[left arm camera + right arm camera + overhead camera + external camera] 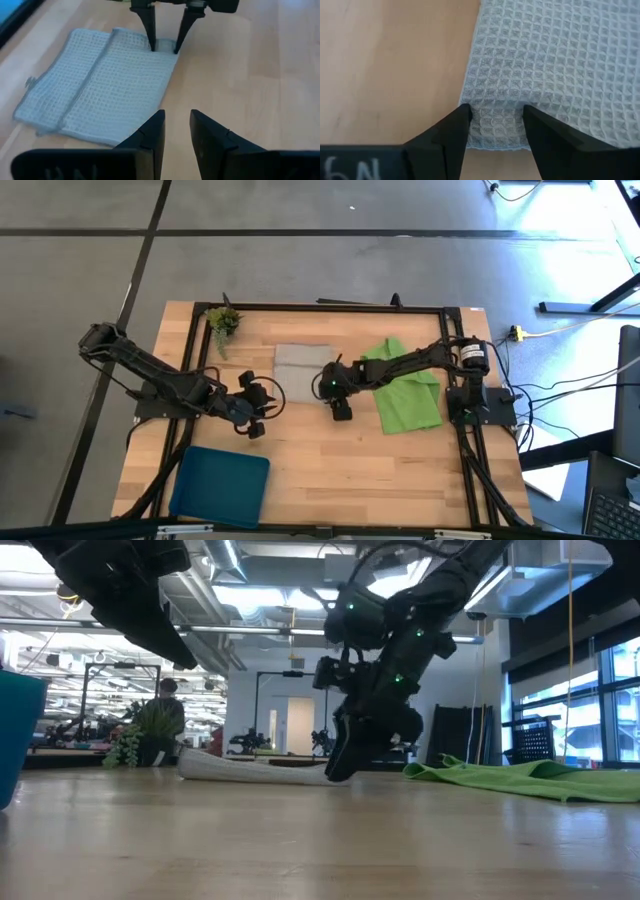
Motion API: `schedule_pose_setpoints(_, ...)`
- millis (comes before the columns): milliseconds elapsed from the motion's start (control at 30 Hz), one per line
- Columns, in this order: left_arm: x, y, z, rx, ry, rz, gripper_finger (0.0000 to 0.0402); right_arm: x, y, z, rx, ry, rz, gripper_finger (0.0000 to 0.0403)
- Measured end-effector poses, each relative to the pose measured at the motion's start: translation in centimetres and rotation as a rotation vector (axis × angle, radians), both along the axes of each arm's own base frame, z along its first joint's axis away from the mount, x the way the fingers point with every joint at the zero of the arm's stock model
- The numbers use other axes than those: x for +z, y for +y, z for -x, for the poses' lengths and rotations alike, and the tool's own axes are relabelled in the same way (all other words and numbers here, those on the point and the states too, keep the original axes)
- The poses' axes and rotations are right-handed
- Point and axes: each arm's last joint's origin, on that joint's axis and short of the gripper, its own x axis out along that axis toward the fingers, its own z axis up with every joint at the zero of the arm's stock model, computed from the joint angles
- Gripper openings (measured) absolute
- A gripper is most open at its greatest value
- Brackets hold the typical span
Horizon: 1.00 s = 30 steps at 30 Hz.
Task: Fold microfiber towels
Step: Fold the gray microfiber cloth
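Right wrist view: grey waffle-weave towel (555, 65), soft, limp; your right gripper (495, 127) jaws straddle its corner, unclenched; pinch there; left gripper (176, 135) released

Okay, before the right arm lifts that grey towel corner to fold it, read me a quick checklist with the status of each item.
1. Right gripper straddles a corner of the grey towel: ok.
2. Fingers closed on the cloth: not ok; the jaws are still open, with the corner lying between them.
3. Left gripper clear of the towel: ok; it is over bare wood beside it.
4. Grey towel lying flat: ok, already folded once.
5. Green towel out of the fold path: ok; it lies apart.
6. Blue tray and plant sprig clear: ok.
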Motion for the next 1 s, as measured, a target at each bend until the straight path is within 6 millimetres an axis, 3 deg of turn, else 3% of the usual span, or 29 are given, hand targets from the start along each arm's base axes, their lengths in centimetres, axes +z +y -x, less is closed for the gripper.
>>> schedule_pose_setpoints(200,0.0,-0.1,0.0,-0.021,0.008,0.013,0.0084,1.5,1.2,-0.7,0.003,0.013,0.118,0.0193)
schedule_pose_setpoints(433,0.0,0.0,0.0,-0.001,0.003,-0.004,0.0098,4.6,2.5,-1.9,0.06,-0.02,0.136,0.0193)
schedule_pose_setpoints(667,-0.2,0.1,0.0,-0.081,0.04,-0.074,0.01,6.1,3.0,-2.4,0.062,0.0,0.143,0.0193)
schedule_pose_setpoints(1000,-3.9,0.2,-1.3,-0.162,0.187,-0.202,0.0103,5.9,3.0,-2.2,0.038,0.02,0.128,0.0193)
